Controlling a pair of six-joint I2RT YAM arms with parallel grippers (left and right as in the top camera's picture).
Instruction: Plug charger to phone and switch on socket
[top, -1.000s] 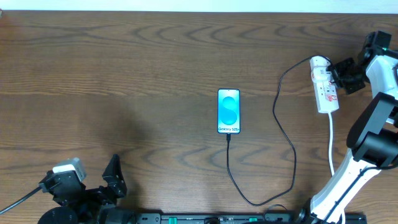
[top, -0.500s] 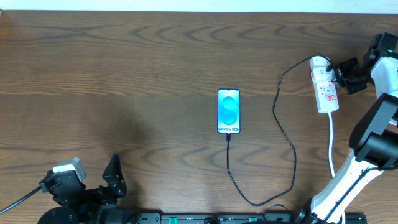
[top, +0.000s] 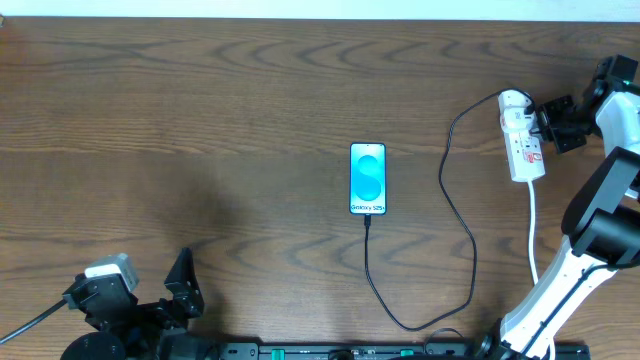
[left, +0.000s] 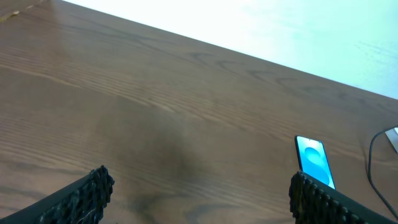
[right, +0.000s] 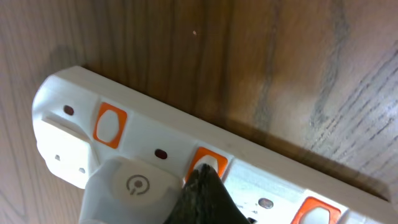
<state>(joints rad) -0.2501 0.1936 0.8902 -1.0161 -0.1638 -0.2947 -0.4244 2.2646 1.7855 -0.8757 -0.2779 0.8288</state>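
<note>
So the phone (top: 367, 179) was lying flat mid-table (top: 200, 120), screen up and lit blue. The charger (top: 455, 215) ran from the phone's bottom edge, where its tip met the phone, down toward the near edge. From there it looped round and climbed back up to the rounded end of the socket (top: 522, 135), far right side.

The right gripper (top: 552, 118) was just beside the socket, on its right. In the right wrist view a dark fingertip (right: 202, 183) sat right over the second orange switch (right: 210, 160), looking like it touched it. Next to it was a white plug (right: 130, 186) seated in the socket. Only that one finger showed up close, so honestly I couldn't tell how far apart the fingers were or whether they gripped anything.

The left gripper (left: 199, 183) was parked at the near-left corner, well apart from everything. Its fingers (left: 84, 196) were spread wide with nothing between them but bare wood. The phone showed small, off to its right.

The white cord (top: 533, 235) trailed from the socket toward the near edge.
</note>
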